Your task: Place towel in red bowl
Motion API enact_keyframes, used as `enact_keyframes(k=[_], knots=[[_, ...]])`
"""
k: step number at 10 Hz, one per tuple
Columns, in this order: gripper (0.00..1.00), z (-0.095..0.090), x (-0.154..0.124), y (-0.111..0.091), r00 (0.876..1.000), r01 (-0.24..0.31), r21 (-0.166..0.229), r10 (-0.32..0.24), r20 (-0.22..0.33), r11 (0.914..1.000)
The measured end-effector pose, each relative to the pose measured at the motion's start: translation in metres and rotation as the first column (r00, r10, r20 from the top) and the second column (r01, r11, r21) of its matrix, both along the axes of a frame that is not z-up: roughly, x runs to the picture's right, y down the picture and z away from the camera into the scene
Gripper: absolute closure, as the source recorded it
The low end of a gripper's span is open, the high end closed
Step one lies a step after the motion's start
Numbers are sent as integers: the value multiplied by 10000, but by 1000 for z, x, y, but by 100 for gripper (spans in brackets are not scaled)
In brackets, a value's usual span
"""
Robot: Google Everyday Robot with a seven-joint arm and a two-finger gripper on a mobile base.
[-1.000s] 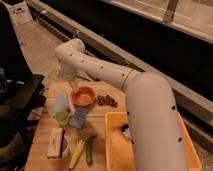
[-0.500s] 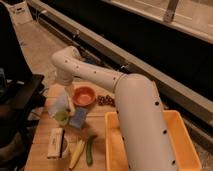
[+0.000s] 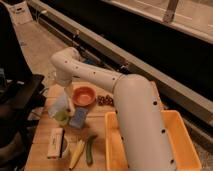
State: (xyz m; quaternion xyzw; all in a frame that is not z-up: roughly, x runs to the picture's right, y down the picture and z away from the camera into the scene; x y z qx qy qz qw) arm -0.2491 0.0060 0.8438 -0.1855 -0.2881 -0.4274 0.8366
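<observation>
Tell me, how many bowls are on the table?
1. The red bowl sits just left of the grapes. The end effector hangs just left of the bowl. The arm may hide others.

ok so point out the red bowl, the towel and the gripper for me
red bowl (image 3: pixel 84 96), camera view, on its inside
towel (image 3: pixel 58 106), camera view, on the pale cloth left of the bowl
gripper (image 3: pixel 62 90), camera view, on the arm's end just above the towel

Pale towel (image 3: pixel 59 105) beneath the claw (image 3: pixel 63 93), just beside the upright red bowl (image 3: pixel 84 95).
</observation>
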Motion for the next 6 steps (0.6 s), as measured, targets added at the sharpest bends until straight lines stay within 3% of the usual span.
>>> enact_keyframes(k=[2,6], knots=[[20,5,-3,3,9999,-53,-36,53,-127,10000],[20,22,-22,30,9997,-179,-471,185,136,9987]])
